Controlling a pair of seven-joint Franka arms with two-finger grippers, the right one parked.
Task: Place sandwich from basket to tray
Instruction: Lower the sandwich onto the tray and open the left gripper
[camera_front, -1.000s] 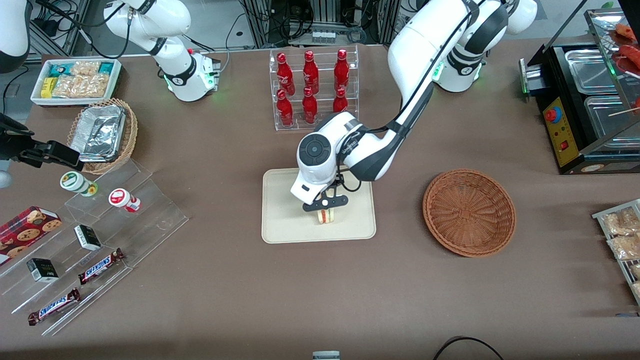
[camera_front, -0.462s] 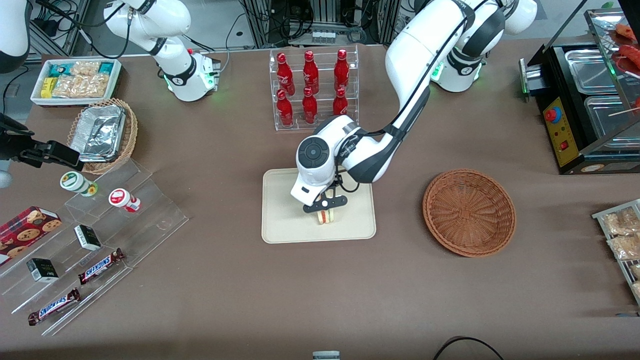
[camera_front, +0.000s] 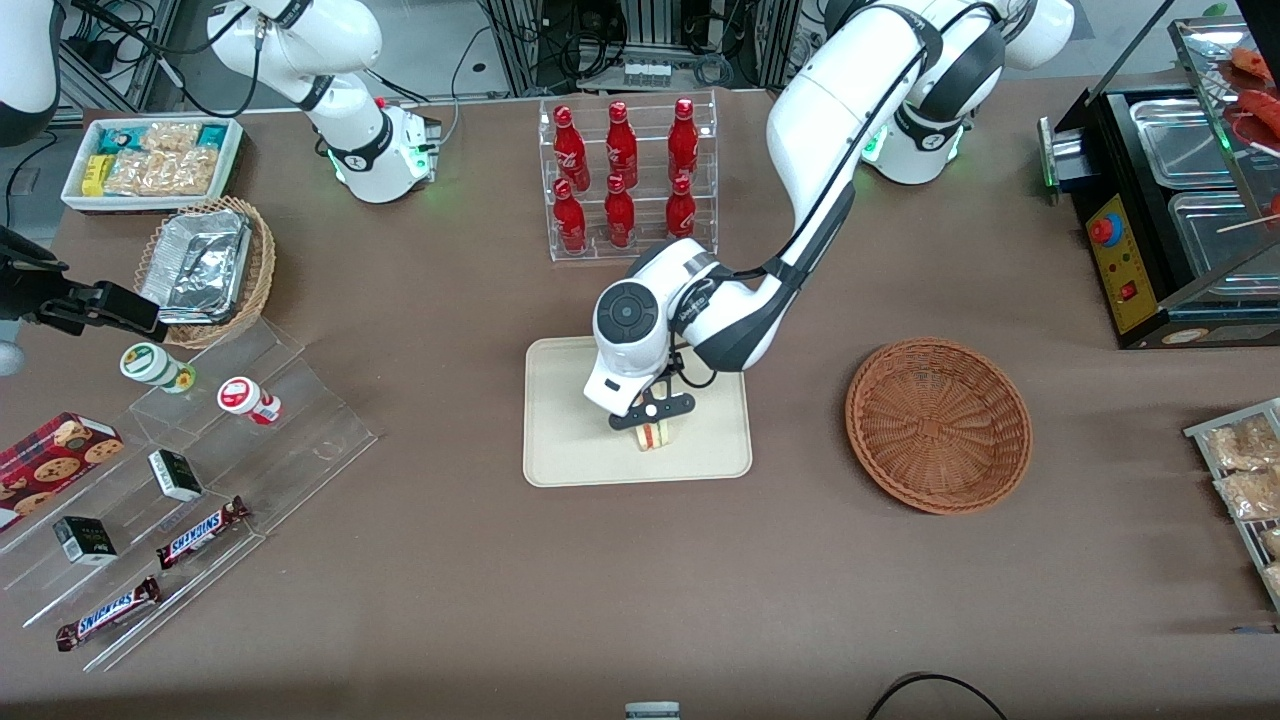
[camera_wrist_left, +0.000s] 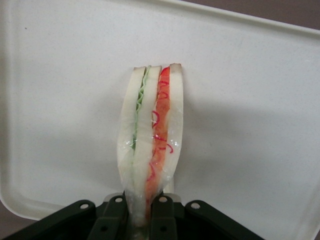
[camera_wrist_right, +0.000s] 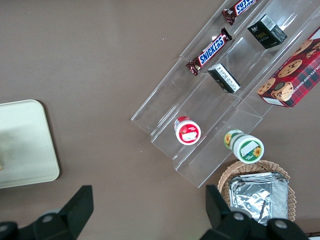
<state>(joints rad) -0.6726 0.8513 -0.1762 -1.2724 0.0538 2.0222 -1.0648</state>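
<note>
The sandwich (camera_front: 655, 436) is a pale bread wedge with red and green filling; it stands on its edge on the cream tray (camera_front: 570, 440). In the left wrist view the sandwich (camera_wrist_left: 152, 135) rises from between the black fingers (camera_wrist_left: 114, 220) over the tray (camera_wrist_left: 250, 100). My gripper (camera_front: 652, 416) is directly above the sandwich, low over the tray, shut on the wedge's narrow end. The reddish-brown wicker basket (camera_front: 938, 425) sits empty toward the working arm's end of the table, apart from the tray.
A clear rack of red bottles (camera_front: 625, 175) stands farther from the front camera than the tray. Clear stepped shelves (camera_front: 200, 470) with snack bars and cups, a tan basket of foil trays (camera_front: 205, 268) and a white snack box (camera_front: 150, 160) lie toward the parked arm's end.
My gripper with the sandwich has lowered a little over the tray and shifted slightly; the arm's upper part has moved a little toward the parked arm's end.
</note>
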